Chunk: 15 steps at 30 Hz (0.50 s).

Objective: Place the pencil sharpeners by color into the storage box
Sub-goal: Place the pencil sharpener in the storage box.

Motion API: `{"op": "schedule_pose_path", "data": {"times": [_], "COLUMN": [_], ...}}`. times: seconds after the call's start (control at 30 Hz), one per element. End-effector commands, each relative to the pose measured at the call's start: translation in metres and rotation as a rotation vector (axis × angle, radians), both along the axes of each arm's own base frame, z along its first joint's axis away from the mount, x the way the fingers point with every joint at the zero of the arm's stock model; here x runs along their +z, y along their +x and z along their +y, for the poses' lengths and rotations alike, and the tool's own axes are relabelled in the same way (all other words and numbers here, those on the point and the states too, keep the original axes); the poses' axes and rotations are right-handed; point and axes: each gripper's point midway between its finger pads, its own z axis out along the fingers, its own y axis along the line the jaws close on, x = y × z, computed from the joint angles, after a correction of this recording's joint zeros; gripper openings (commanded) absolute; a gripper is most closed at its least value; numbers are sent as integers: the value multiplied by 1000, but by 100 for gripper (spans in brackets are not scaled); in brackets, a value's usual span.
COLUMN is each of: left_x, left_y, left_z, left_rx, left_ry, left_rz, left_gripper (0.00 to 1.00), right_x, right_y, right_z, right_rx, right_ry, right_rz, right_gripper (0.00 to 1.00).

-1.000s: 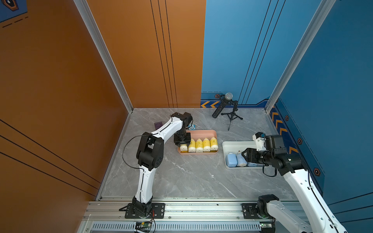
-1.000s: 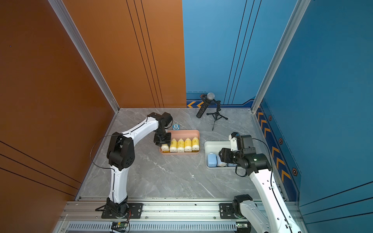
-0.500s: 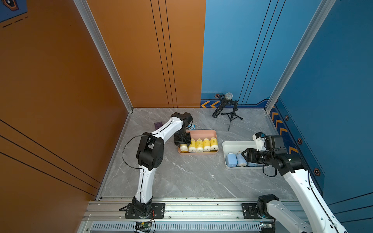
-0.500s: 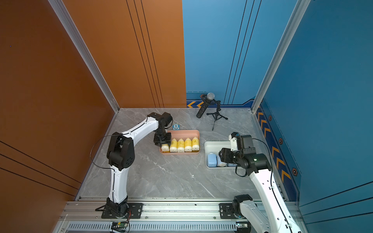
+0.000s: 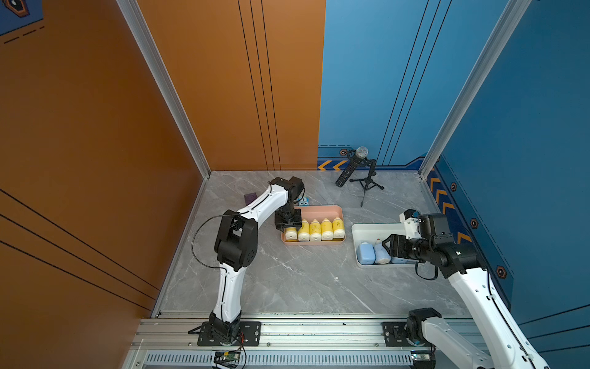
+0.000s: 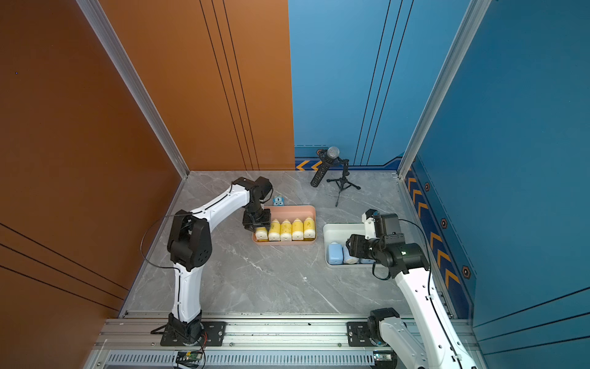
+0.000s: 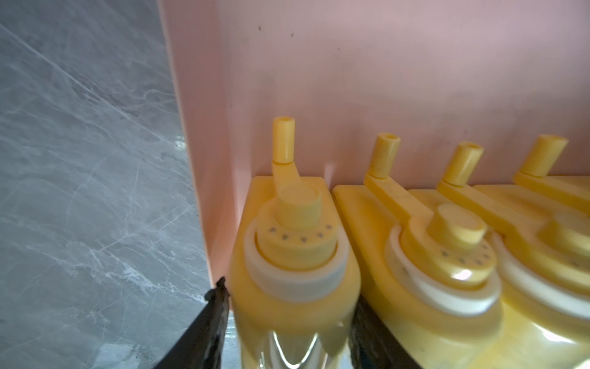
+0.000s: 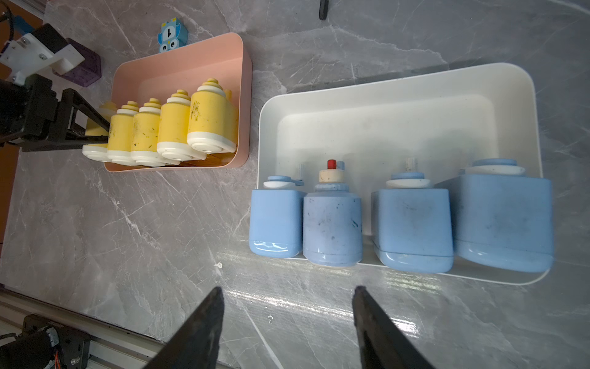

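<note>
Five yellow pencil sharpeners (image 5: pixel 315 230) lie in a row inside the pink storage box (image 5: pixel 322 209); four light blue pencil sharpeners (image 8: pixel 412 223) line the white storage box (image 8: pixel 383 105).

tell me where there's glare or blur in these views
left wrist view: the nearest yellow sharpener goes soft toward the lens, with glare on its glossy near end; right wrist view: a bright glare streak on the table before the white tray; both top views: even light, sharp.

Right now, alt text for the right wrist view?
Four light blue sharpeners sit in a row in a white box, five yellow sharpeners in a pink box beside it. The left gripper straddles the end yellow one; the right gripper hangs open and empty in front.
</note>
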Motion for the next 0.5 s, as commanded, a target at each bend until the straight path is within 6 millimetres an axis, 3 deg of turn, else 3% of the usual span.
{"op": "schedule_pose_path", "data": {"times": [0.0, 0.47], "left_x": [27, 55], "left_y": [2, 0], "left_z": [-3, 2], "left_rx": [5, 5], "left_ry": [-14, -20], "left_rz": [-64, -139], "left_gripper": [59, 62], "right_x": [3, 2], "right_y": [-5, -3], "right_z": [-1, -3], "right_rx": [11, -1], "right_ry": [-3, -14], "right_rz": [-1, 4], "right_gripper": [65, 65]}}
